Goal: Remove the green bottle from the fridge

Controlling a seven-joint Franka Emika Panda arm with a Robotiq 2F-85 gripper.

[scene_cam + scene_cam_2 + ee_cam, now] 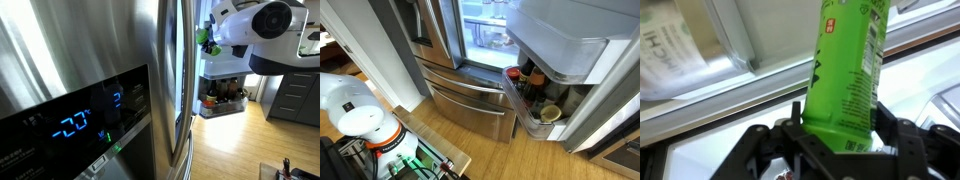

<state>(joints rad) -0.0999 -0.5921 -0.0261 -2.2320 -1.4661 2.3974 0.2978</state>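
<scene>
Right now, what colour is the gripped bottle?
The green bottle is lime green with dark print; the wrist view shows it best.

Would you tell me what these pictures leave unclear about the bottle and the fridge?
Wrist view: green bottle top cut off by the upper edge.
Exterior view: bottle too small beside the fridge door for any detail.
Exterior view: jars in door bin, labels too small.
</scene>
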